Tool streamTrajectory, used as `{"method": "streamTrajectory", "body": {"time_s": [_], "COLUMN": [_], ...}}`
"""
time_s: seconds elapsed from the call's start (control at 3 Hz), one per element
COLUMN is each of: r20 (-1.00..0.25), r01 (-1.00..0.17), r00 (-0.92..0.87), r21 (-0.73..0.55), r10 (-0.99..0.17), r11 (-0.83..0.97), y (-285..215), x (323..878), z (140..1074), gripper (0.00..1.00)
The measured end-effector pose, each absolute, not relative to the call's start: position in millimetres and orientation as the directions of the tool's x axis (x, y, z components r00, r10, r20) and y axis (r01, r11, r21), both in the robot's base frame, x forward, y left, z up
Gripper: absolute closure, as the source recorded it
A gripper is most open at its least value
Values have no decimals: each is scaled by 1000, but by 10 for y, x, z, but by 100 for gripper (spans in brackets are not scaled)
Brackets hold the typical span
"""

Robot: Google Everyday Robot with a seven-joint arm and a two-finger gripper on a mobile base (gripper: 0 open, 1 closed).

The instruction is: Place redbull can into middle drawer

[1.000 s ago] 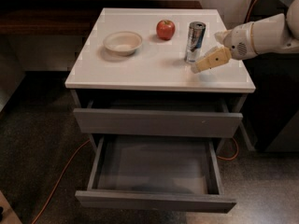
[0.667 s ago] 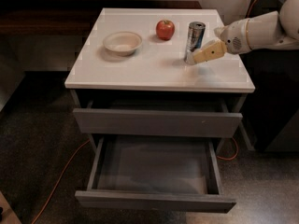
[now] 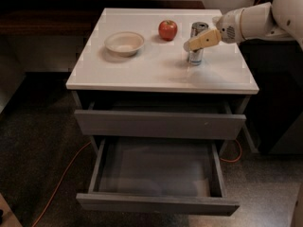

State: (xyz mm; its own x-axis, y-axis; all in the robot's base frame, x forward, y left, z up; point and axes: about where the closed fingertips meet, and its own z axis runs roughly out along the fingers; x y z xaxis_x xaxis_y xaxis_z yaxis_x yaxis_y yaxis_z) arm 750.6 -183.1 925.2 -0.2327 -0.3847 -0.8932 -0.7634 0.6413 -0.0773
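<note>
The gripper (image 3: 193,44) has slid left to the redbull can (image 3: 195,56), upper right of the frame, its tan tip now crossing the can's front; whether it grips, I cannot tell. The can hasn't budged. The middle drawer (image 3: 156,205) gapes open, lower centre.

Standing here, I can't read a single word, brand mark or number on anything. The redbull can (image 3: 196,57), right of centre in the upper part of the frame, shows me only silver and blue patches, with no lettering I can make out. The gripper (image 3: 200,40) sits against the can's upper half, reaching in from the upper right, and its tan surface is plain. The middle drawer (image 3: 156,205), at the bottom of the frame, has a bare grey front.
</note>
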Motion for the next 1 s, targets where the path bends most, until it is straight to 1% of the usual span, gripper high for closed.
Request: {"method": "streamTrajectory", "body": {"time_s": [0.33,0.67,1.0], "r20": [-900,-908,-917], "r01": [-759,-759,-774], "r00": [-222,-219,-202], "r21": [-82,-72,-66], "r10": [-375,-357,-345], "r11": [646,647,630], "y": [-1806,-1841,-1819], "x": [7575,7562,7490], "z": [9314,9330,9356], "gripper": [25,57,79]}}
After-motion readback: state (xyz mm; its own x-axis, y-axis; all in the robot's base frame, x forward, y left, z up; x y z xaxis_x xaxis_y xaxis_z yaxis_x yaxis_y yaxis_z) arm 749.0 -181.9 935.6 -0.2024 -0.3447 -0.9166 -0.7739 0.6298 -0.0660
